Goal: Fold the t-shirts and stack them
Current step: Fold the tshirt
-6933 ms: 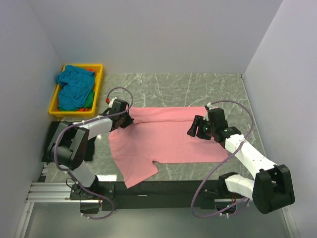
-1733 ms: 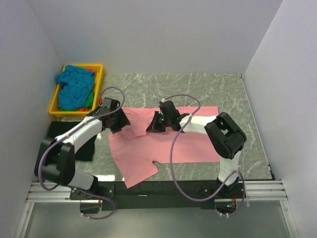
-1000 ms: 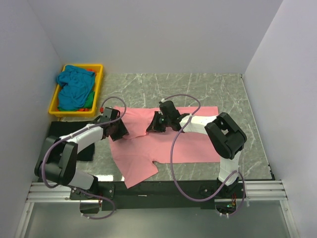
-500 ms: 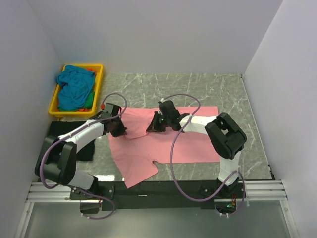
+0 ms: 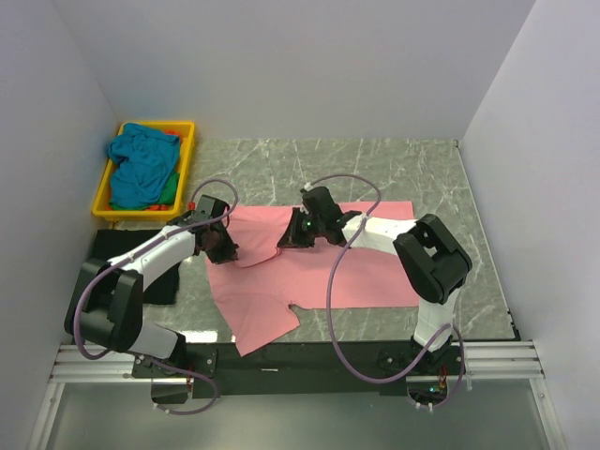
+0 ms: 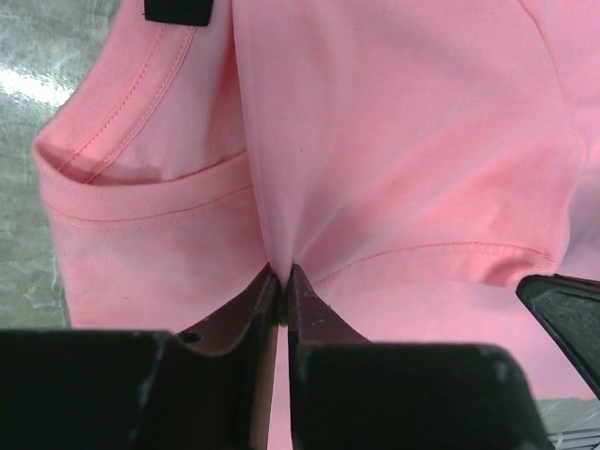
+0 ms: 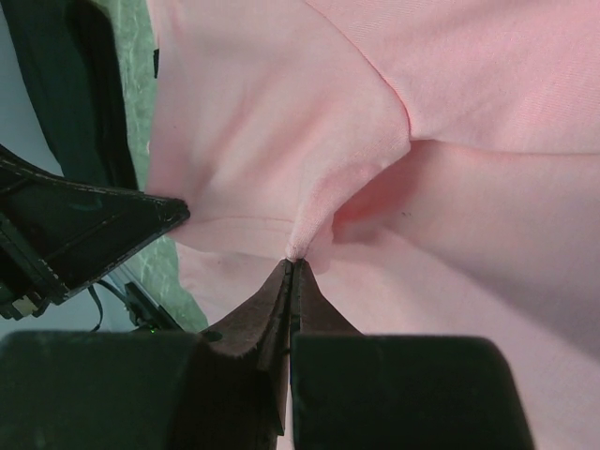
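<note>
- Salmon pink t-shirt (image 5: 328, 267): lies on the marble table (image 5: 403, 169) between the two arms, its length running left to right. The right-hand end is flat and smooth, while the left-hand end is rucked up. One sleeve reaches the near edge of the table at the left.
- Left gripper (image 6: 281, 281): jaws pressed fully together, pinching a small peak of the pink cloth just beside a stitched hem. Creases fan away from the pinch. It sits at the shirt's left edge.
- Right gripper (image 7: 292, 265): jaws likewise clamped tight, with a narrow ridge of the same shirt caught at the tips. Its arm reaches in from the right across the right-hand end of the shirt, and the tips sit left of the shirt's middle.
- Spacing of the two grippers: near each other but apart, with loose cloth between them. Each shows as a dark shape at the edge of the other's wrist view.
- Yellow tray (image 5: 101, 202): stands at the far left corner of the work area, well apart from the pink shirt. A crumpled teal t-shirt (image 5: 141, 161) lies on top inside it. Green cloth (image 5: 170, 194) and a little orange-red cloth (image 5: 174, 137) show at its right side.
- Folded black t-shirt: lies on the left, just on the near side of the tray, under the left arm.
</note>
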`<control>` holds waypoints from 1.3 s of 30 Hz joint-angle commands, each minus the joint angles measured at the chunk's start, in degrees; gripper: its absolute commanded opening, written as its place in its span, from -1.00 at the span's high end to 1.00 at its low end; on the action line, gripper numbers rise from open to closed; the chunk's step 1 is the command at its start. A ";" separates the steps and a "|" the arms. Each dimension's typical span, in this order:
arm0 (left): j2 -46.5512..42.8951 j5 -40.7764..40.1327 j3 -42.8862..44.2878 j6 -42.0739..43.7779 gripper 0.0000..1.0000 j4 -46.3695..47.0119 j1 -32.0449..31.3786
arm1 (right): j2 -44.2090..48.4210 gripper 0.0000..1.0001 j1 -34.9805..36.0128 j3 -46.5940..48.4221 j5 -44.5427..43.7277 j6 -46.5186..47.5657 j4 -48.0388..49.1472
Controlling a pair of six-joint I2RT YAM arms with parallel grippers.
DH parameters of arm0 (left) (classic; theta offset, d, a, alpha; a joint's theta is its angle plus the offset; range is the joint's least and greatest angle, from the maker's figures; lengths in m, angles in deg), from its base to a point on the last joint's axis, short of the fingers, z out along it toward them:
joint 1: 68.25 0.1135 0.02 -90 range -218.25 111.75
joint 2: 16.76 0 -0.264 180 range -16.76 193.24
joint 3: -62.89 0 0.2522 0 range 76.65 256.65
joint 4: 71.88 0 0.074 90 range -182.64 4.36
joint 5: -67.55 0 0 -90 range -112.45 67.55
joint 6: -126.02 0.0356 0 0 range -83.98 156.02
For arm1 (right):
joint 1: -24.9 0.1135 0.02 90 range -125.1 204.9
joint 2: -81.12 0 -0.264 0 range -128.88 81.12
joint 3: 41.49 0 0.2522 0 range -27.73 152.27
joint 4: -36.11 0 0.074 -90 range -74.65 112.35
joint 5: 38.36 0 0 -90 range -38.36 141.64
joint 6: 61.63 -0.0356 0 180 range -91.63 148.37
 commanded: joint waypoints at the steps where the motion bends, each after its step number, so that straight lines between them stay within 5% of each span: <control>1: -0.54 -0.23 1.43 -0.63 0.73 -0.80 -0.20 | 2.96 1.00 -0.36 2.61 -0.01 1.34 -1.40; 21: -3.35 3.02 -5.08 -5.28 0.61 2.27 -0.29 | -1.34 0.93 -0.97 4.19 -2.47 5.56 -8.26; 30: -8.88 0.58 -2.98 -5.47 -0.21 0.43 0.24 | 3.57 0.10 -3.59 5.77 -6.07 10.30 -13.44; 39: -1.09 -4.00 7.99 5.07 -0.29 1.66 8.85 | 12.80 -0.12 -20.73 1.38 -10.56 16.63 -16.34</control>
